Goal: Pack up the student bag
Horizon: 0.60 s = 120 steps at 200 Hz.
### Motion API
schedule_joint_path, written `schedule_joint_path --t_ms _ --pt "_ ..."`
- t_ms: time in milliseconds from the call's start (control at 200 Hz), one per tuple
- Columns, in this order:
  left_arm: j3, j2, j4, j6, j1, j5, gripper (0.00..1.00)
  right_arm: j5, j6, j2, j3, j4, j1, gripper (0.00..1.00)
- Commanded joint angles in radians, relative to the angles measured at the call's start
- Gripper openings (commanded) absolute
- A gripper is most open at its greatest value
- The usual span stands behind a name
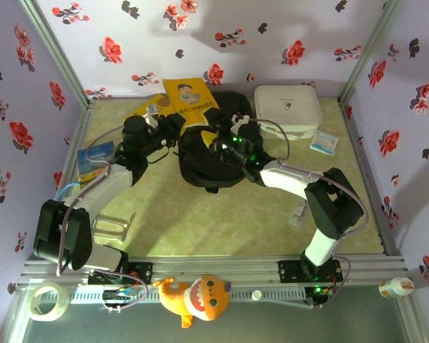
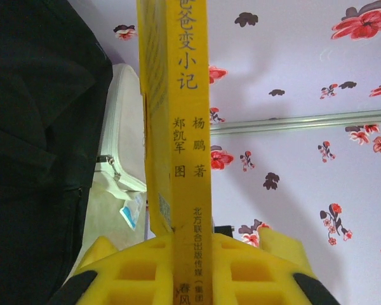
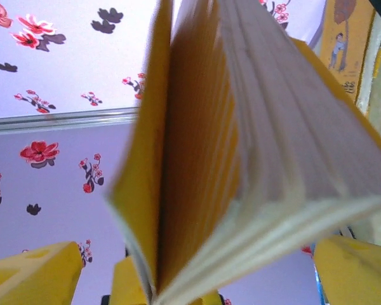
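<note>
The student bag (image 1: pixel 211 161), a large black backpack, lies at the middle back of the table, and its black fabric (image 2: pixel 32 159) fills the left of the left wrist view. A yellow book (image 1: pixel 189 98) stands up above the bag's far left edge. My left gripper (image 1: pixel 173 123) is shut on its spine (image 2: pixel 189 127), the yellow fingers (image 2: pixel 254 267) pressed against both sides. My right gripper (image 1: pixel 222 137) hovers over the bag, open. Its fingers (image 3: pixel 35 273) stand wide apart, with the book's fanned pages (image 3: pixel 267 140) between them.
A white zip case (image 1: pixel 287 108) sits at the back right, with a small blue-white packet (image 1: pixel 323 143) beside it. Another book (image 1: pixel 96 157) lies at the left edge, and more books (image 1: pixel 149 107) behind the held one. A plush toy (image 1: pixel 196 296) and a tape roll (image 1: pixel 46 300) rest on the front rail.
</note>
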Motion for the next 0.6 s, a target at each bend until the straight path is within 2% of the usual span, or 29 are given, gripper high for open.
schedule_joint_path --t_ms 0,120,595 --pt "0.000 -0.014 0.127 -0.006 -0.010 0.006 0.00 0.010 0.044 0.024 0.054 0.042 -0.007 0.92" --pt "-0.008 -0.015 0.128 -0.008 -0.012 0.006 0.00 0.030 0.043 0.032 0.077 0.008 -0.008 0.85" --pt "-0.016 -0.015 0.110 0.015 -0.020 0.023 0.00 0.077 0.034 0.074 0.088 0.004 -0.009 0.24"
